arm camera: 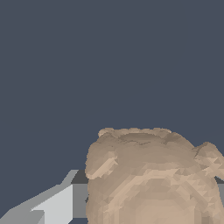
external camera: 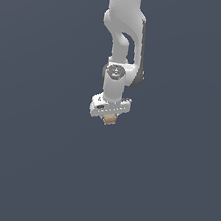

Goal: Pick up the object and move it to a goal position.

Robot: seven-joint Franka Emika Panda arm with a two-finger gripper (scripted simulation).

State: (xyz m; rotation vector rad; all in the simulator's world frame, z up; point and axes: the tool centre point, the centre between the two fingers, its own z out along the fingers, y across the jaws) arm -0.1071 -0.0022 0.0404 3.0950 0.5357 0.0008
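Basically no readable text anywhere: the white jointed Panda robot arm (external camera: 122, 43) shows only a small round dark emblem with red specks on its wrist joint, too small to read, and a tiny dark mark on the hand body, also illegible. Surroundings are a flat, uniform dark slate-blue field in both views, no edges, seams or horizon visible, so surface and backdrop cannot be told apart. The arm hangs down from the top of the exterior view, white two-finger gripper (external camera: 109, 118) pointing down. The small tan-brown mottled lumpy object (external camera: 110, 120) sits right under the hand, between the fingers, apparently gripped; fingers narrowed onto it. In the wrist view the object (arm camera: 153, 179) fills the near field, one grey-white finger (arm camera: 57, 205) touching its side.
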